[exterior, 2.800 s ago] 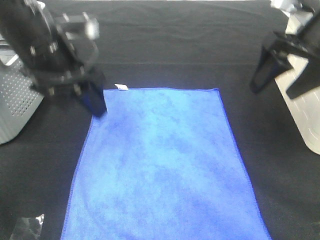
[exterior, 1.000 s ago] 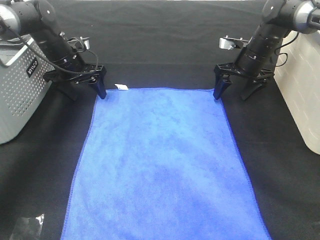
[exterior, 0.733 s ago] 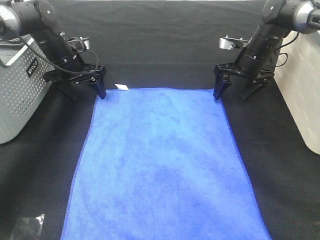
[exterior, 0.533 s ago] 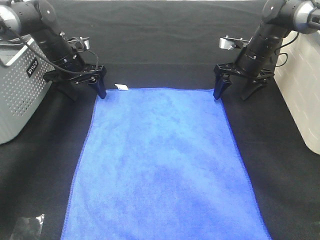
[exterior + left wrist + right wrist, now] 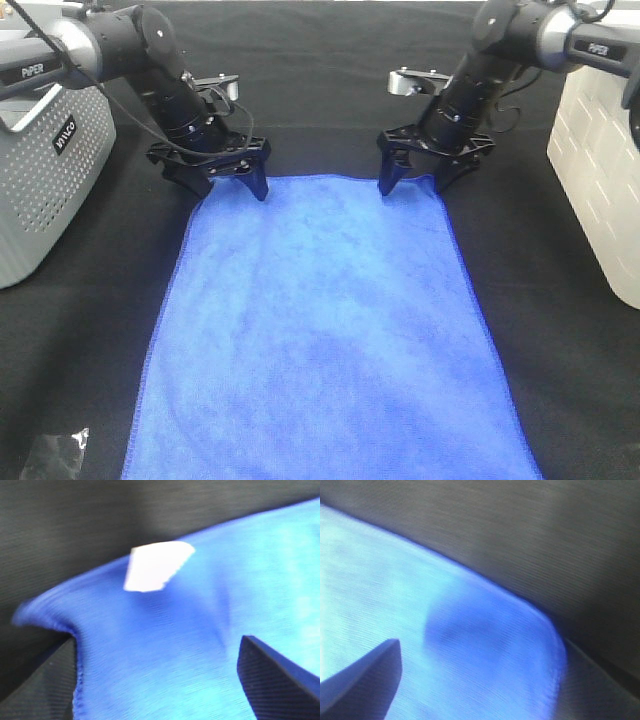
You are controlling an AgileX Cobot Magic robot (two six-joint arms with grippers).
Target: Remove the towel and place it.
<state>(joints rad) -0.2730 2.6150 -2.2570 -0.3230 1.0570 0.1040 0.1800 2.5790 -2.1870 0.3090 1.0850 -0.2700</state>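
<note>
A black tablecloth [image 5: 330, 90] fills the frame. The royal-blue towel [image 5: 320, 330] lies flat across its centre and bottom. At the towel's upper corners the left gripper [image 5: 230, 187] and right gripper [image 5: 413, 185] stand with jaws spread, straddling the cloth. A white tag [image 5: 155, 566] sits by the upper left corner.

High camera looking down, wrist cameras close over corners of towel [image 5: 330, 330]
</note>
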